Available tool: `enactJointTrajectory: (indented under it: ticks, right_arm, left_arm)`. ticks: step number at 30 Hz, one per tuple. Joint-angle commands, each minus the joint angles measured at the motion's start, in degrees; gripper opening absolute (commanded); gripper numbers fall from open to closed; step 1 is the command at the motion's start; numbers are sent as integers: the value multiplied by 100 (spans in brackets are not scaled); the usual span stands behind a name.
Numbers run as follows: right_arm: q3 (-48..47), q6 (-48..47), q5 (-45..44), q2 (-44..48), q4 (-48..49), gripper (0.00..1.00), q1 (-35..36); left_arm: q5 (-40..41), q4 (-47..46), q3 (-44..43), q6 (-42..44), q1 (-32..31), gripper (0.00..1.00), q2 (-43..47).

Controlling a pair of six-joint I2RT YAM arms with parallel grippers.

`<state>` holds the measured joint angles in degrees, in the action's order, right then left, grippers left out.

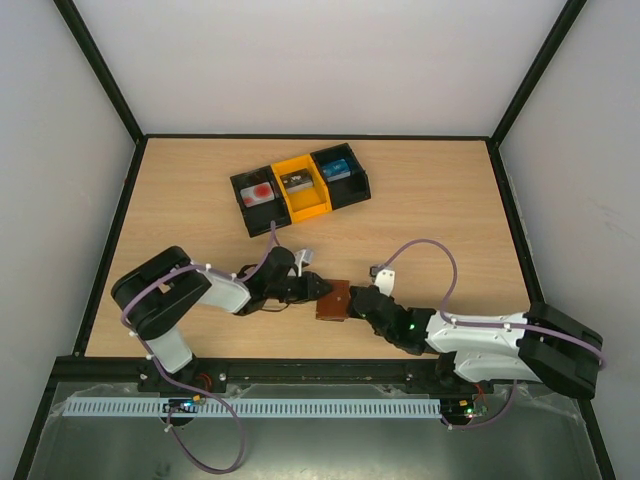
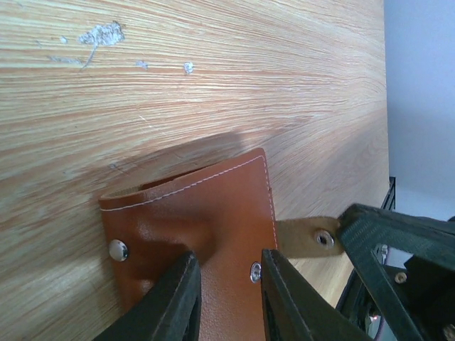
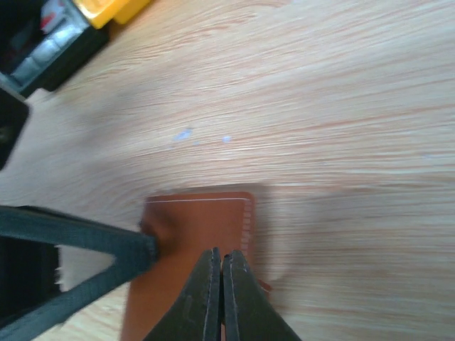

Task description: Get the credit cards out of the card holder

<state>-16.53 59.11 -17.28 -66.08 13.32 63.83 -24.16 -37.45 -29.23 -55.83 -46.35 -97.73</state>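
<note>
Left hand (image 2: 229, 261) is low over the wallet (image 2: 192, 213), my two fingers (image 2: 178, 298) spread apart with the brown cover showing in the gap between them. Both tips lie over the cover, one on each side of a metal snap (image 2: 254, 270). From my right wrist view, one left finger touches the wallet's side and the leather dimples there. I cannot tell whether I grip anything or only press down.

My right hand (image 3: 222, 256) comes in from the other side, its fingers pressed together with no gap. Their tips are at the wallet's edge. In the left wrist view the little tab (image 2: 302, 238) sticks out from the wallet and runs into my right fingertip, so I seem to be pinching that tab.

The wallet lies folded shut on the wooden surface (image 2: 213, 71), cover up, with white stitching along its border and a second snap (image 2: 119, 249) near the fold. It sits near the front edge, between my two arms. No card shows at the wallet.

Well apart from it, farther back, is the tray (image 1: 311, 209), with a yellow middle section between two black ones. A whitish card (image 1: 262, 192) with a red round mark lies in its left black section. The other two sections hold small items, one of them blue, too small to make out.
</note>
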Motion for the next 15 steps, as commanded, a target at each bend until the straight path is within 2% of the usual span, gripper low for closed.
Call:
enactJointTrajectory:
  ticks: [1, 6, 11, 15]
  right_arm:
    - [208, 493, -724, 201, -892, 2, 3]
    - [170, 625, -722, 115, -938, 2, -28]
    - [152, 734, -753, -190, -780, 2, -113]
    - [140, 642, -651, -428, -739, 2, -299]
  left_arm:
    - [356, 838, 333, 132, -21, 27, -115]
    - [351, 946, 461, 88, -18, 32, 393]
    - [595, 1453, 428, 222, -14, 43, 977]
    - [630, 1517, 499, 284, -15, 46, 1204]
